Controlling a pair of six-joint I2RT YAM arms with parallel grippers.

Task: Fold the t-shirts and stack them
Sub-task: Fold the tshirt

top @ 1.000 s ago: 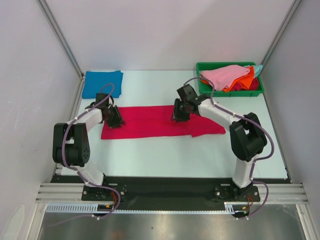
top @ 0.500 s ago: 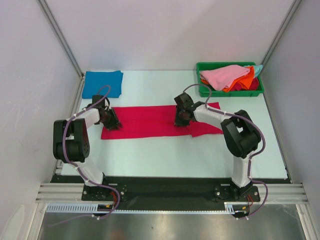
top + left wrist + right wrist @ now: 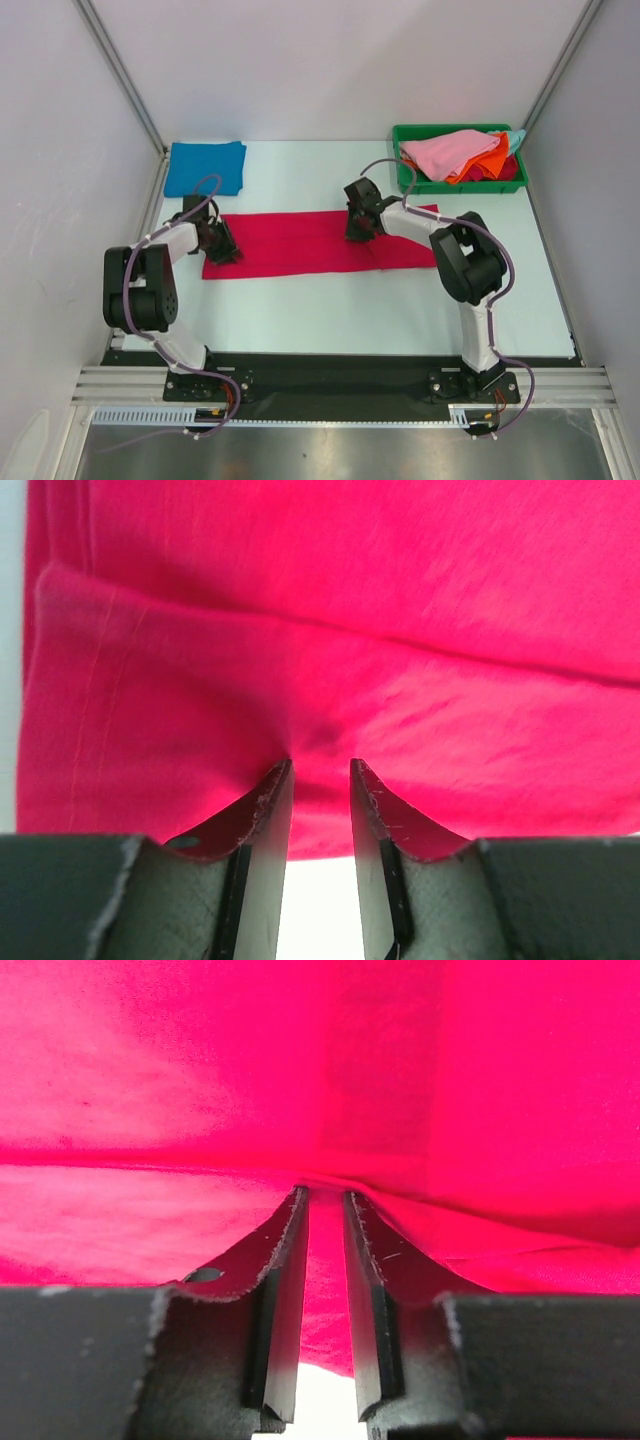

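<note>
One crimson t-shirt (image 3: 290,245), lying under left end effector (image 3: 321,764), right end effector (image 3: 324,1193).

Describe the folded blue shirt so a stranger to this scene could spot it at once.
On the pale table, look to the far left corner. The blue shirt lies there alone, folded into a flat square, unlike the long red shirt across the middle and the loose pile in the green bin.
</note>
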